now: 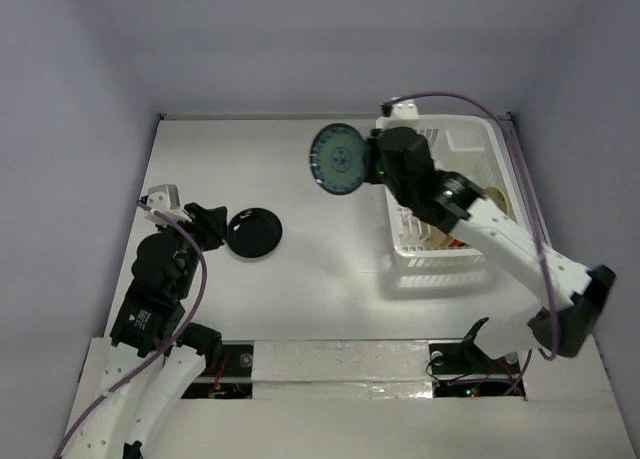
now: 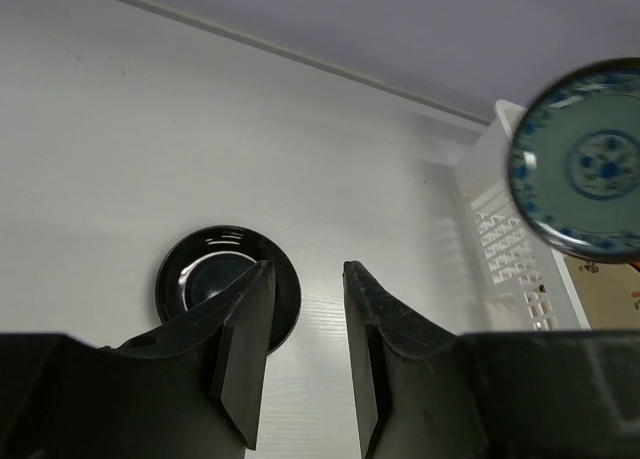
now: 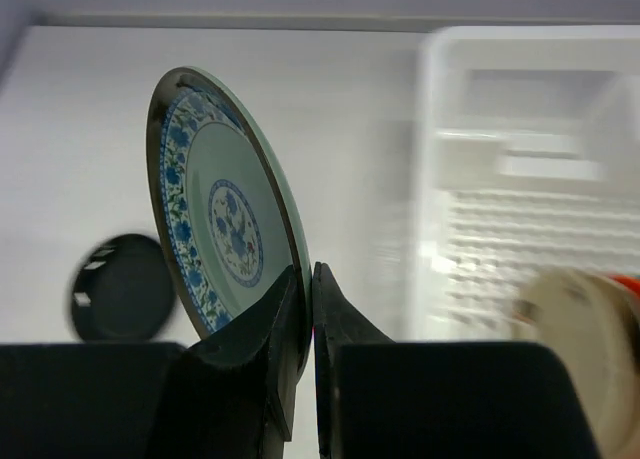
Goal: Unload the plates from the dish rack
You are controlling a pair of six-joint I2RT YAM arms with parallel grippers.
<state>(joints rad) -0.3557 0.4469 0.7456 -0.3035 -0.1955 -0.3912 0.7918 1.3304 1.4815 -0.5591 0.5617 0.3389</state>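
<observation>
**One Plate in Transit, One on the Table**

1. Right gripper point(image 3: 310, 309): the jaws are clamped on the lower rim of the blue plate point(image 1: 338, 159). The plate is held tilted in the air at upper centre of the top view, just left of the rack point(image 1: 440, 259) and clear of its wall. Judgement: an edge grip suits a plate drawn out of a slot. The plate will need tipping flat before release.
2. Left gripper point(image 2: 306, 269): the fingers are apart with nothing between them. It sits at the left of the top view, just beside the black plate point(image 1: 254, 233), which lies flat on the table point(image 1: 300, 309). Whether a finger touches that plate cannot be told.
3. Rack: upper right of the top view, partly covered by the right arm point(image 1: 500, 239).

Hidden or unclear:
- Right wrist view: the rack is blurred. A pale round item point(image 3: 580, 339) shows at lower right. Whether it is a plate cannot be told.
- Left wrist view: one finger covers part of the black plate, and the blue plate is cut off at the right edge.

Judgement: unloading is partway done.
</observation>
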